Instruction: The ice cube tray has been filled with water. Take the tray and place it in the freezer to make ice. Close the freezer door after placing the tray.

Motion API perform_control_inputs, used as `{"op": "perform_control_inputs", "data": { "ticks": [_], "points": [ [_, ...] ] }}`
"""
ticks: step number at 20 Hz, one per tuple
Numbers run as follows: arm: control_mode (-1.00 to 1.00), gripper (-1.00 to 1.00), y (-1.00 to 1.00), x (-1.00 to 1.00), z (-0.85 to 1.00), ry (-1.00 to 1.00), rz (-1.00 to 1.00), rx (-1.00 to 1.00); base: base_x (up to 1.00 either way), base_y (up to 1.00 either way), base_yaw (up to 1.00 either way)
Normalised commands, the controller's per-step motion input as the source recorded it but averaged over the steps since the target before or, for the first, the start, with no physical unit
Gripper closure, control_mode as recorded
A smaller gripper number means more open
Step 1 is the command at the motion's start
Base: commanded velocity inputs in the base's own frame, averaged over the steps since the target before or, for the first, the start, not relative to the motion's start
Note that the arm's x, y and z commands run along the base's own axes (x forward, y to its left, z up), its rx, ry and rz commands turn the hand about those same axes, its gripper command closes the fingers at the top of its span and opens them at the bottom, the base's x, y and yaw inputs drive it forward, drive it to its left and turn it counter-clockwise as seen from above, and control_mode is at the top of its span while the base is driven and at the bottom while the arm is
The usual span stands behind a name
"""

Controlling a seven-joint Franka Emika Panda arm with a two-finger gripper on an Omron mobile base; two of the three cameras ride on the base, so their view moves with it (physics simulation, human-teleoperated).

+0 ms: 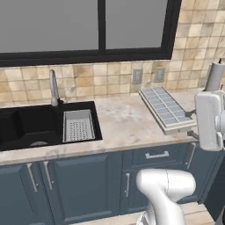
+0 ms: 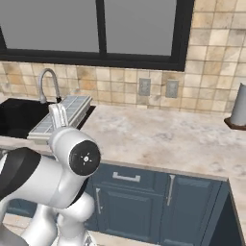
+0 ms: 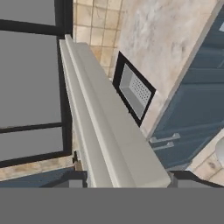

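Observation:
The ice cube tray [image 1: 165, 107] is a light-grey rectangle with pale-blue cells of water [image 1: 168, 110]. It hangs tilted above the right part of the counter [image 1: 123, 123]. My gripper [image 1: 192, 124] is shut on the tray's near right edge. In the right base view the tray [image 2: 67, 113] sits behind my arm, with the gripper [image 2: 57, 116] at its near end. In the hand view the tray [image 3: 100, 113] runs edge-on away from the gripper [image 3: 127, 180], between the fingertips [image 3: 75, 178]. The freezer and its door are out of view.
A black sink [image 1: 26, 127] holds a perforated grey strainer basket [image 1: 78, 125] beside a faucet [image 1: 53, 88]. A paper towel roll [image 2: 239, 111] stands at the counter's far right. Dark blue cabinets [image 1: 79, 184] run below, and a window [image 1: 88, 26] is above the tiled wall.

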Motion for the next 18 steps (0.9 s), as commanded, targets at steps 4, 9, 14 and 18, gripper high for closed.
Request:
{"op": "perform_control_inputs", "data": {
  "ticks": [4,9,14,18],
  "points": [
    [1.00,1.00,0.00,0.00,0.00,0.00,0.00,0.00,-0.50,0.21,0.16],
    [1.00,1.00,0.00,0.00,0.00,0.00,0.00,0.00,-0.38,0.26,0.32],
    [1.00,1.00,0.00,0.00,0.00,0.00,0.00,0.00,-0.30,0.28,0.39],
    [1.00,1.00,0.00,0.00,0.00,0.00,0.00,0.00,-0.24,0.32,0.46]
  ]
}}
